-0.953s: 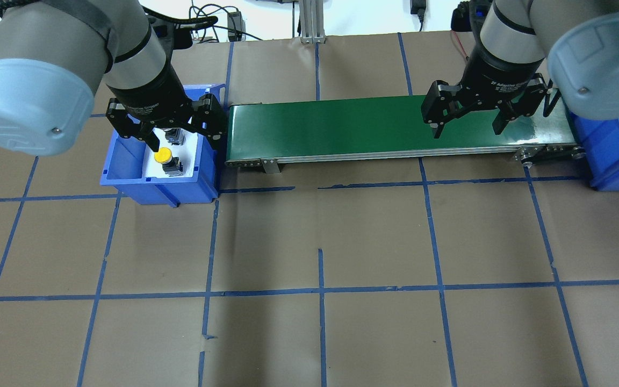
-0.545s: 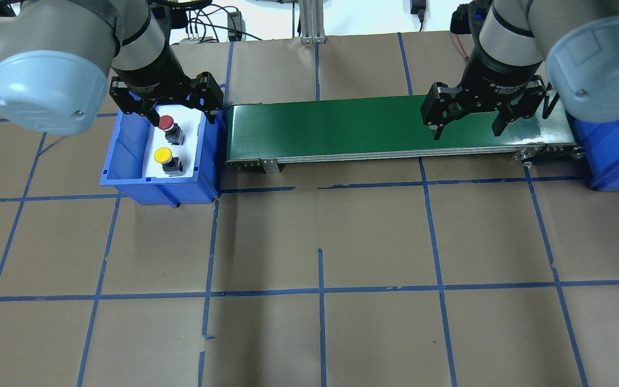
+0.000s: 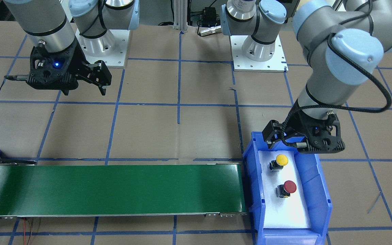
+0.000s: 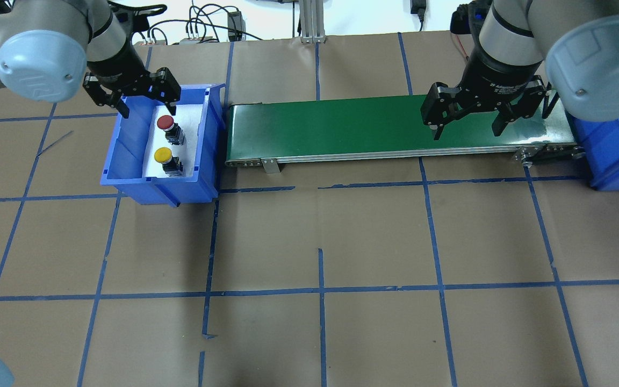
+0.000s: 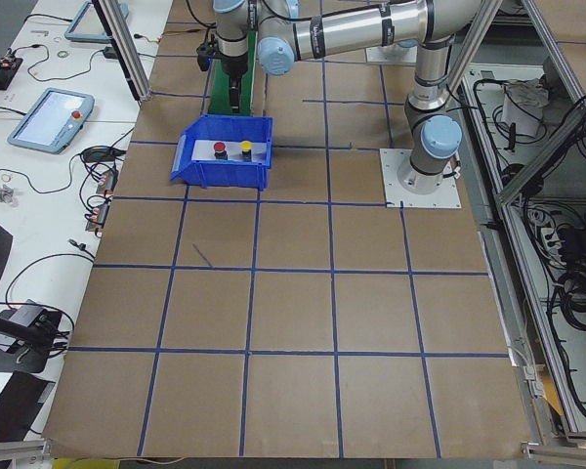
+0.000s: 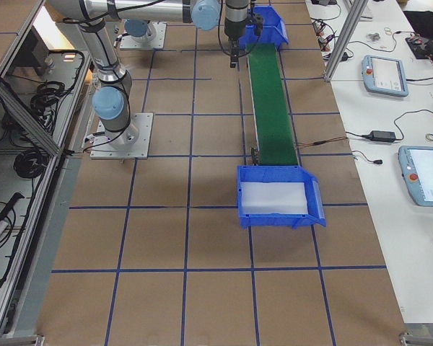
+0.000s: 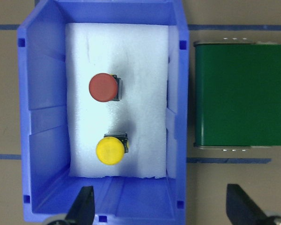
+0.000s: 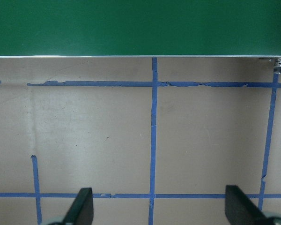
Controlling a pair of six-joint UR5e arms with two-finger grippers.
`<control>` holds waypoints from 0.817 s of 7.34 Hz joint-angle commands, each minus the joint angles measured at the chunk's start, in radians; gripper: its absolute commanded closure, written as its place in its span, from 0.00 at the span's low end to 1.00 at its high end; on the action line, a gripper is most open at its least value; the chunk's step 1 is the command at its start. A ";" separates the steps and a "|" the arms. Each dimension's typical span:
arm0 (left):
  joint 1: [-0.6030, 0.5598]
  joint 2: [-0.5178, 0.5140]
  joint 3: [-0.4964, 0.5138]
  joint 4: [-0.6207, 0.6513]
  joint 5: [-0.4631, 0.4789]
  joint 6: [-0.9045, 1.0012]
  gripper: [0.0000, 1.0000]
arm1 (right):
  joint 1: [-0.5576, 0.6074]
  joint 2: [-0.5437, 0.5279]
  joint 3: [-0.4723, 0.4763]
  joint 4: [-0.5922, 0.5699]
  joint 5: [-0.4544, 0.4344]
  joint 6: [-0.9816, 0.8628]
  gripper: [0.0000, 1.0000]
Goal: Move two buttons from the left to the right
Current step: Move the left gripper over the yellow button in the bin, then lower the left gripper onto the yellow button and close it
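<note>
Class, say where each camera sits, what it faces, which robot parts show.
Front: across the table, facing the robot; both arms.
Overhead: behind the robot, looking down; left hand, right hand.
Left side: table's left end; left arm near.
Right side: right end; right arm near.
Left wrist: over the bin; fingertips.
Right wrist: over the belt edge; fingertips.
Shared: front and overhead show the red button.

Overhead cam sits behind the robot [image 3: 257, 46], looking down on the tabletop [image 4: 374, 236]; front cam faces it, so sides flip. Side cams shoot along from each end, pretty far back. Wrist cams look straight down, close-up. Most views share the green conveyor [image 4: 342, 126].
</note>
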 commanded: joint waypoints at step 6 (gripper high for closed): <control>0.037 -0.098 -0.174 0.236 -0.007 0.076 0.14 | 0.000 0.000 0.000 -0.002 0.000 -0.001 0.00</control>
